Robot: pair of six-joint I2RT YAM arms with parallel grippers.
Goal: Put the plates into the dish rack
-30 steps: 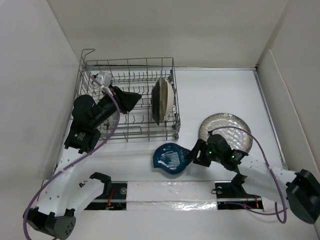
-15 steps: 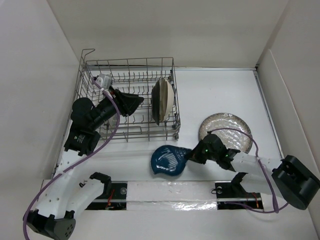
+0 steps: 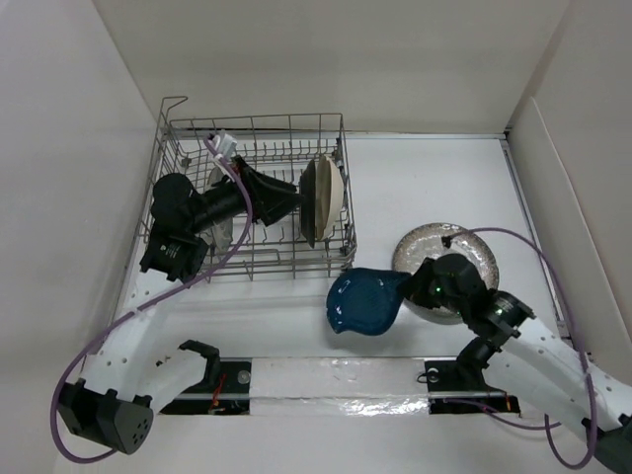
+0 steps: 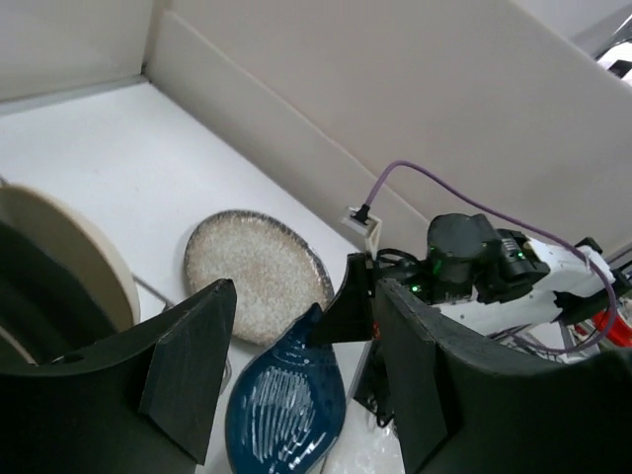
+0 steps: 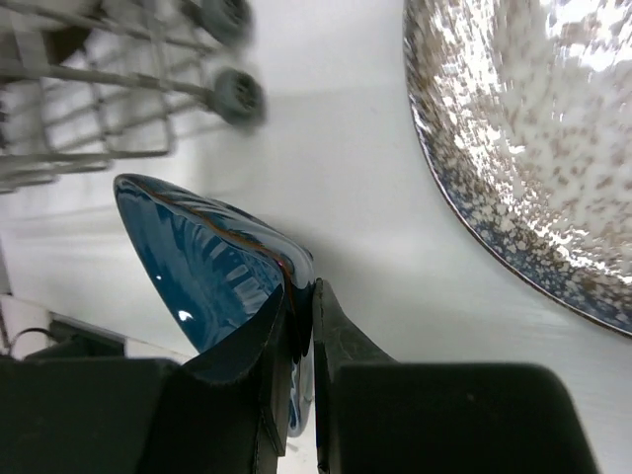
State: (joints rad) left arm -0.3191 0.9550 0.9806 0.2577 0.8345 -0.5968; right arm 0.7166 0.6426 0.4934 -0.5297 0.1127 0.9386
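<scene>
The dark blue shell-shaped dish [image 3: 365, 302] hangs tilted above the table in front of the dish rack [image 3: 188, 138]. My right gripper [image 3: 406, 289] is shut on its rim; the wrist view shows the gripper [image 5: 302, 308] pinching the edge of the blue dish [image 5: 202, 265]. The large speckled plate [image 3: 464, 249] lies flat behind that arm and also shows in the right wrist view [image 5: 533, 148]. In the rack's right end a cream plate [image 3: 330, 191] stands on edge, and a greyish plate [image 3: 218, 219] stands behind my left arm. My left gripper [image 3: 293, 202] hovers open and empty above the rack.
Past its open fingers [image 4: 193, 365], the left wrist camera takes in the blue dish [image 4: 286, 405], the speckled plate [image 4: 252, 276] and the right arm [image 4: 474, 272]. White walls enclose the table on three sides. The rack's small wheels [image 5: 237, 94] stand near the blue dish.
My right gripper closed on the blue dish's rim and lifted it, tilting it up and to the right. My left gripper opened and swung right above the rack toward the cream plate.
</scene>
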